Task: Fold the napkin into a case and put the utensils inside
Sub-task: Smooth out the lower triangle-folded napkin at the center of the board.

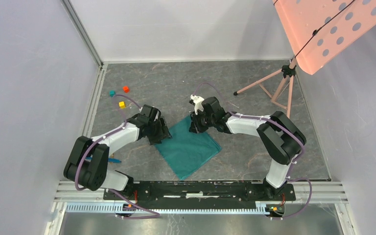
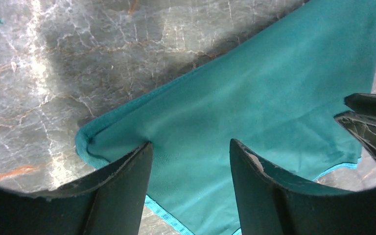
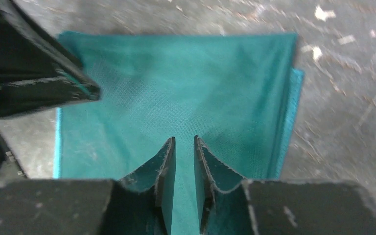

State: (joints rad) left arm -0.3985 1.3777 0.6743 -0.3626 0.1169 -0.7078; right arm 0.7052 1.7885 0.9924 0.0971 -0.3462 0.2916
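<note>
grey marbled table (image 1: 176,81), white walls round it. 1 teal napkin (image 1: 190,151), folded flat, lies mid-table btwn the 2 grippers. left gripper (image 2: 191,144): jaws wide, astride a napkin corner. right gripper (image 3: 184,139): jaws narrow over the cloth, can't tell if pinching. far left, 3 in all: teal cube (image 1: 112,93), red cube (image 1: 126,89), yellow cube (image 1: 122,104). 1 pink tripod (image 1: 274,87) far right.

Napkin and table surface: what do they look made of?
Napkin: woven teal cloth with a matte finish. A fine weave, a stitched hem and soft folds show. Probably cotton or a blend, but I can't tell which.
Table surface: grey marble pattern with pale veins, semi-glossy judging by the light glare. It could be stone or a printed laminate.
</note>
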